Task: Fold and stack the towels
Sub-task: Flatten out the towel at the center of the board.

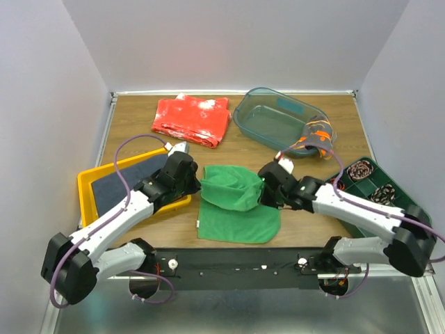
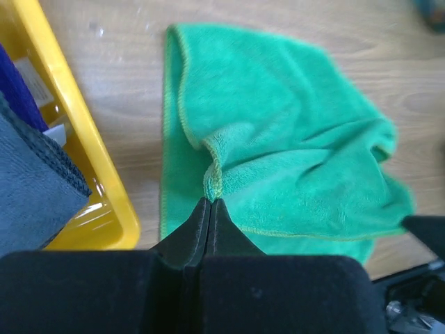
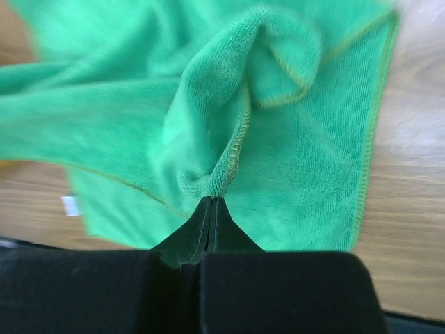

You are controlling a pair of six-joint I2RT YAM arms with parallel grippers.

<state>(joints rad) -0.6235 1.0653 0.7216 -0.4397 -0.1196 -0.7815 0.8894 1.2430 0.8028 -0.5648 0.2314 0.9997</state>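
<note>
A bright green towel (image 1: pixel 236 205) lies on the wooden table between the arms, its far edge lifted and draped over the flat near part. My left gripper (image 1: pixel 197 182) is shut on the towel's left corner (image 2: pixel 213 182). My right gripper (image 1: pixel 263 197) is shut on its right corner (image 3: pixel 217 182). Both hold their corners a little above the table. A dark navy towel (image 1: pixel 131 182) lies in the yellow tray (image 1: pixel 86 193); in the left wrist view a grey cloth (image 2: pixel 31 188) shows in the tray (image 2: pixel 90 139). A dark grey towel with orange markings (image 1: pixel 313 142) hangs over the clear bin's rim.
A red white-speckled cloth (image 1: pixel 192 120) lies at the back. A clear blue-green plastic bin (image 1: pixel 274 118) stands at the back right. A dark green tray (image 1: pixel 375 182) with coiled cables sits at the right edge. White walls close in the table.
</note>
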